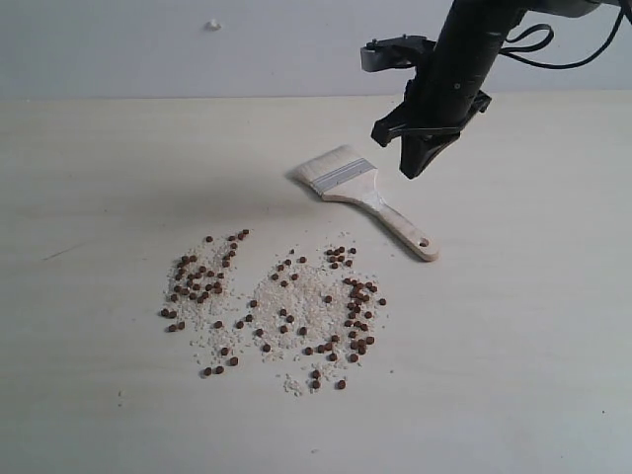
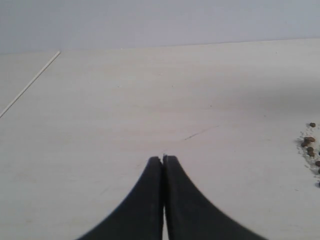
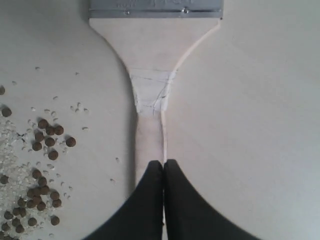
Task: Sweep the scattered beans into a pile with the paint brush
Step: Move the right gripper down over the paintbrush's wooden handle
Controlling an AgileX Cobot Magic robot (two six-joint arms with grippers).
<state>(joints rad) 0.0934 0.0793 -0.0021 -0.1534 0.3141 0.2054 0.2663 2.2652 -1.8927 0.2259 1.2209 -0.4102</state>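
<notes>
The paint brush (image 1: 363,194) lies flat on the pale table, bristles toward the far left, handle with its hole toward the near right. Reddish-brown beans (image 1: 281,296) lie scattered among white grains in front of it, in loose patches. My right gripper (image 1: 420,163) hangs shut above the table just right of the brush head, holding nothing. In the right wrist view its tips (image 3: 163,164) sit over the brush handle (image 3: 149,135), with beans (image 3: 42,150) to one side. The left gripper (image 2: 163,159) is shut and empty over bare table; a few beans (image 2: 310,145) show at the edge.
The table (image 1: 533,346) is a pale wood-grain surface with a grey wall behind it. A thin white line (image 2: 30,82) marks the table in the left wrist view. The left arm does not show in the exterior view.
</notes>
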